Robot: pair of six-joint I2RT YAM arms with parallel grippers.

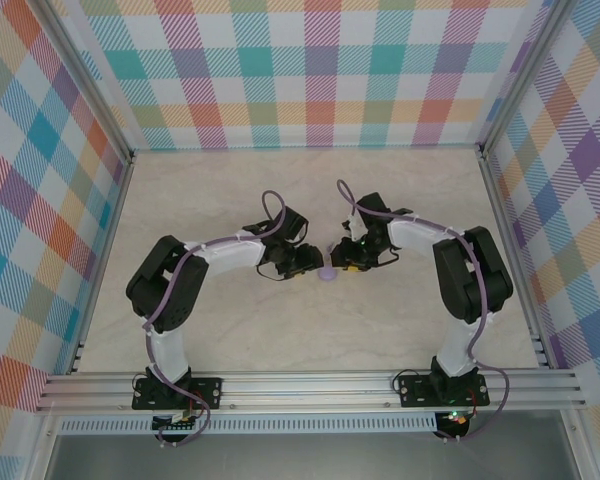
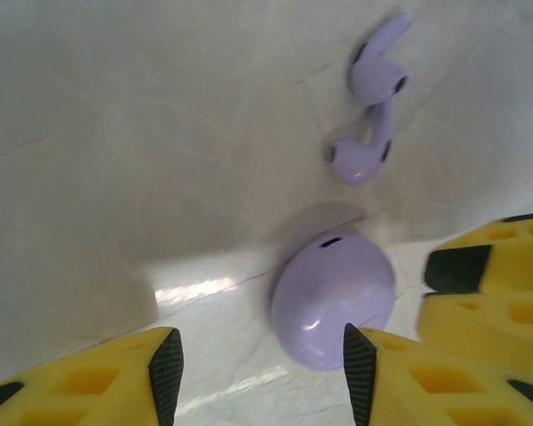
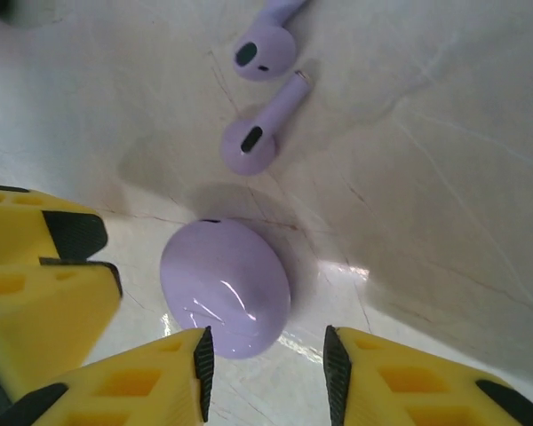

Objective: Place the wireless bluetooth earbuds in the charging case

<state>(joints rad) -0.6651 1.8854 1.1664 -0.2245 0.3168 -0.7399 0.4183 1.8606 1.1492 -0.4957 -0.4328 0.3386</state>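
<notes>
Facing each other at the middle of the marbled table (image 1: 280, 200), the two arms bring their wrists together over a small lavender charging case (image 1: 327, 274), the left gripper (image 1: 305, 265) just to its left and the right gripper (image 1: 345, 262) just to its right. From the left wrist, the left gripper (image 2: 262, 359) has its yellow fingers spread apart with bare table between them; the charging case (image 2: 333, 297) lies at the tip of the finger on the right side of that picture, and whether it touches the black pad is not clear. From the right wrist, the right gripper (image 3: 268, 364) is likewise spread and clamps nothing, with the charging case (image 3: 224, 286) just ahead of the finger on the left side of that picture. The case shows a smooth, glossy dome. The two lavender earbuds (image 2: 360, 155) lie loose on the table just beyond the case, close together, stems angled roughly the same way.
</notes>
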